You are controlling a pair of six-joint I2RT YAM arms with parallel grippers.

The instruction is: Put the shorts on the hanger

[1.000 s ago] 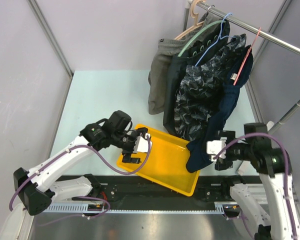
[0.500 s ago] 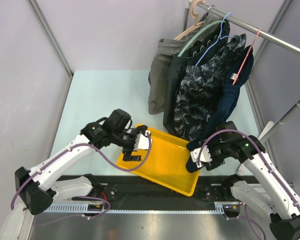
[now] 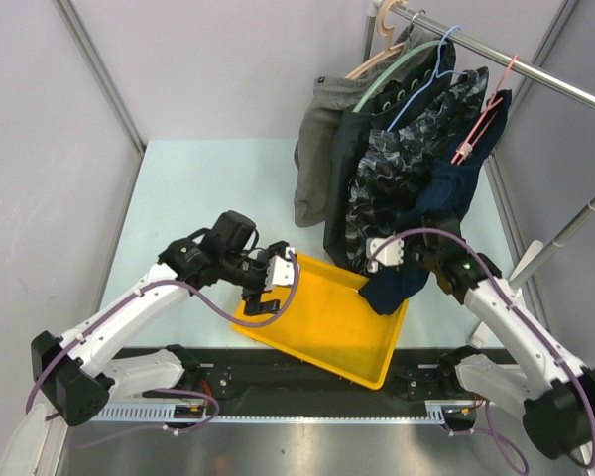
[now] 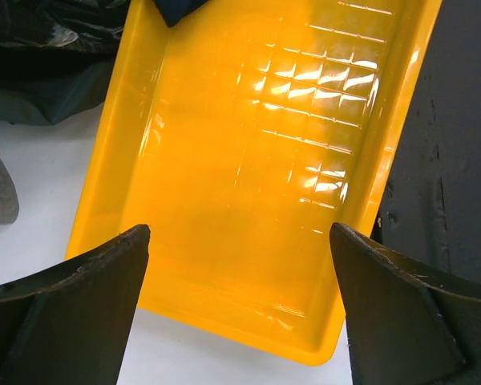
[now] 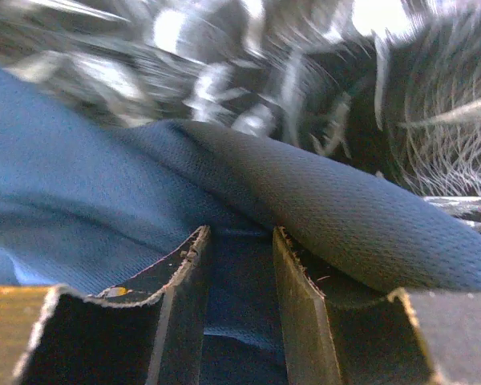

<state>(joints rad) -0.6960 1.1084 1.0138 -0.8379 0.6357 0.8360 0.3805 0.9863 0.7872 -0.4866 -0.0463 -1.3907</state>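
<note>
Patterned shorts and yellow tray crowd right gripper holding the shorts.

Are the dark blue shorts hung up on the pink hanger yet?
Partly. The dark navy fabric shorts already hang from the thin pink-red wire hanger. The right gripper is pinching their low end by the yellow plastic tray; the left gripper is open. Left to do: probably straighten, then let go.
</note>
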